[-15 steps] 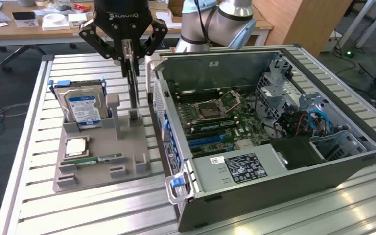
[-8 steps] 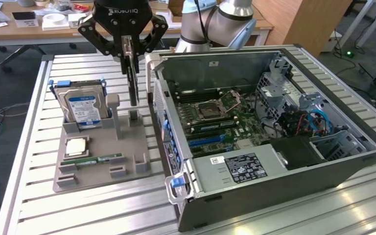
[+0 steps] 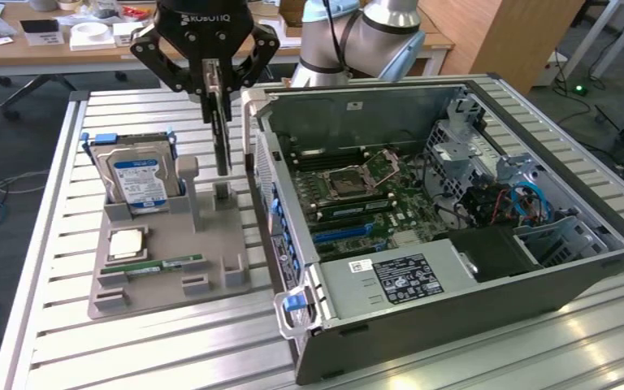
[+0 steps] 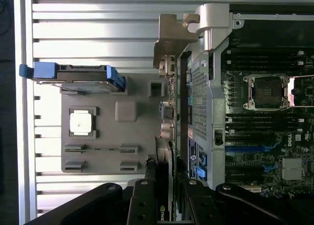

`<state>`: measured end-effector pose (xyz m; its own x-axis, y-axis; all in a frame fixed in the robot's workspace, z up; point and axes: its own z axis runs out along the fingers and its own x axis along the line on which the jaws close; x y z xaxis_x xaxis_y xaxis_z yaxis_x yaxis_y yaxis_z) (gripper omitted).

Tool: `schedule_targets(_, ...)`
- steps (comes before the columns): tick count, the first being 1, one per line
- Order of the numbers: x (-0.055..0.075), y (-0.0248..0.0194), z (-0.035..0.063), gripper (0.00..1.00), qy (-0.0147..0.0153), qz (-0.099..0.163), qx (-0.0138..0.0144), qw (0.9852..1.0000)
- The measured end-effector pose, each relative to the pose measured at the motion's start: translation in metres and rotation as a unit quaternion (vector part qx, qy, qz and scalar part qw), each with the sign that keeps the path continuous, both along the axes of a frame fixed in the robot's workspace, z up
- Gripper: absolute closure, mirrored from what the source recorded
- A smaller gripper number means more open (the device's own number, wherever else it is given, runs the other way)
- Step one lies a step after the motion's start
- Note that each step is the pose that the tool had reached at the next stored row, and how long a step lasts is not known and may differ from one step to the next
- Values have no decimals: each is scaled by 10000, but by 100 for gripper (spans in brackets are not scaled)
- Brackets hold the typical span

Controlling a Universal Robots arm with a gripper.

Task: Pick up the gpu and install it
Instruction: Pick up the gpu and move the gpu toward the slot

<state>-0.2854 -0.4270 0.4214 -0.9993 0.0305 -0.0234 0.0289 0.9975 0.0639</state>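
Slatted metal table [image 3: 62,325] carries an open computer case [image 3: 377,110], its motherboard exposed. Beside the case, on the exterior view's left, lies a grey holder tray [image 3: 149,284]. The hard drive [image 3: 139,179] stands upright at the tray's end far from the case. Near the case's outer wall, the gripper [image 3: 217,85] has its fingers narrowed onto the gpu [image 3: 221,142], which hangs edge-down with its lower end just over the tray. A CPU [image 3: 127,243] lies flat and a RAM stick [image 3: 166,264] stands on its long edge in the tray.
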Motion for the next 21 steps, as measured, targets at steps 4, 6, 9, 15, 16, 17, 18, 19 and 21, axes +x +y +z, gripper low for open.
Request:
schedule_targets(4, 29, 0, -1, 74, -1, 0, 0, 10000)
schedule_targets(6, 51, 0, -1, 74, -1, 0, 0, 10000)
schedule_targets(9, 89, 0, -1, 74, -1, 0, 0, 10000)
schedule_targets(15, 181, 0, -1, 74, -1, -1, 0, 10000)
schedule_targets(16, 198, 0, -1, 74, -1, -1, 0, 10000)
schedule_targets(17, 216, 0, -1, 74, -1, -1, 1, 10000)
schedule_targets(18, 234, 0, -1, 74, -1, -1, 2, 10000)
schedule_targets(19, 253, 0, -2, 74, -1, -1, 4, 10000)
schedule_targets(21, 296, 0, -1, 74, -1, 0, 6, 10000)
